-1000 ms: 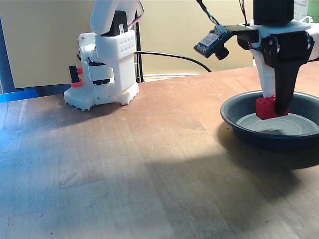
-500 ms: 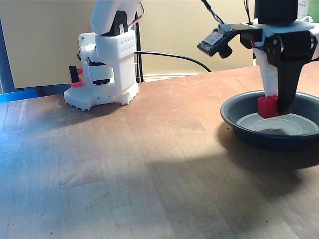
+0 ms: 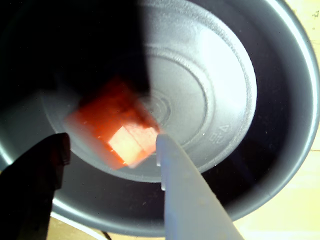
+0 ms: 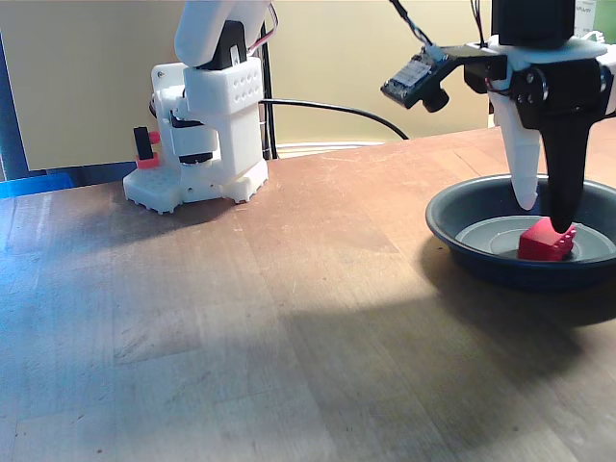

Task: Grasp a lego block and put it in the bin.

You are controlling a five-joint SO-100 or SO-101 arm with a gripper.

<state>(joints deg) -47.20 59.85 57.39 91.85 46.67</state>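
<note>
White arm (image 4: 219, 96), black cables, black-and-white pincer (image 4: 545, 212).

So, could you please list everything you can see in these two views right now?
Brick: one, red, lying tilted on the bin's floor; blurred in the wrist view.
Bin: one, dark grey, round, at the table's right in the fixed view.
Table: one, brown wood, under everything.
Wall: one, beige, behind the table.
Cables: several, black, one running from the base towards the camera.
Base: one, white with small red parts, at the table's back left.
Camera: one, black, on the wrist above the bin.
Tool: one, with a white finger and a black one, open just above the brick.
</note>
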